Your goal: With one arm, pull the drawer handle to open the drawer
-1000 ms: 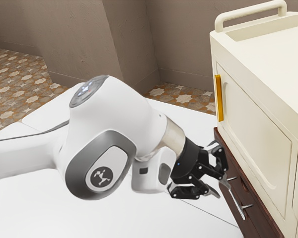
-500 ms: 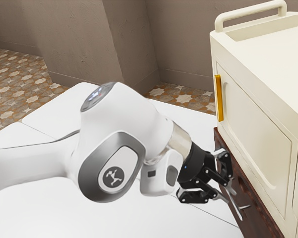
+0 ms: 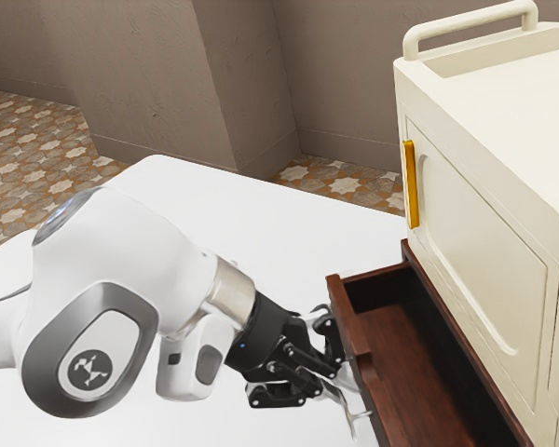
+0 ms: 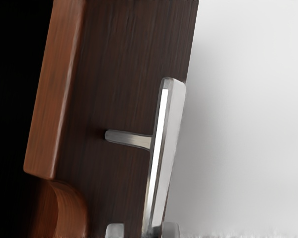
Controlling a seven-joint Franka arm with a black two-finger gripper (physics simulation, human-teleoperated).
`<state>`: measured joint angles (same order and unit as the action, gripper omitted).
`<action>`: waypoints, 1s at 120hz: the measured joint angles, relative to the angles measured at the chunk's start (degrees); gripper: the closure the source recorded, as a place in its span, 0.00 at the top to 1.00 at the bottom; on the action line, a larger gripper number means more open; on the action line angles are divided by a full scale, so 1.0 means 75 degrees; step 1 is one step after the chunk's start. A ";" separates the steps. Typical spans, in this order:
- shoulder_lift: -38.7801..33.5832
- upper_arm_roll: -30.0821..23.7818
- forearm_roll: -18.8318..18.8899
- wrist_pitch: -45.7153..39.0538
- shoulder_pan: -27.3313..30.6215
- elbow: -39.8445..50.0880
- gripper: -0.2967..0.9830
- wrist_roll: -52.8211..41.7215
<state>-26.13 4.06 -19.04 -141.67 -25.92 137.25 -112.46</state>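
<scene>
Drawer handle (image 4: pixel 160 148), silver: one, between the tips of the spread black gripper (image 3: pixel 342 374), extending toward the exterior view's near side.

The drawer (image 3: pixel 402 349) juts out below the cabinet (image 3: pixel 484 261) (handle (image 4: pixel 160 153) on its front).

I list, at the exterior view's right: one cream cabinet (image 3: pixel 489 182), boxy, upright, with a recessed top; one rounded cream rail (image 3: pixel 470 24) along the top's far edge; one golden-yellow handle (image 3: pixel 411 184), upright, on the panelled front. Before me: one white table (image 3: pixel 289 223), smooth. Behind it: brown-grey wall (image 3: pixel 345 74) with a jutting pillar (image 3: pixel 149 84); floor tiles (image 3: pixel 28 154), star-patterned, in rust, grey and cream.
</scene>
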 joint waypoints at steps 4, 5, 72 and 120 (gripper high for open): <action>-0.0107 0.0016 0.0026 0.0066 0.0011 0.0053 0.18 -0.0007; -0.0126 0.0019 0.0033 0.0084 0.0014 0.0062 0.18 -0.0009; -0.1150 0.0169 0.0288 0.0793 0.0016 0.0701 0.19 -0.0341; -0.1504 0.0383 0.0593 0.1138 -0.0026 0.0911 0.21 -0.0416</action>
<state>-37.41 6.93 -14.60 -133.13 -26.12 144.08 -115.58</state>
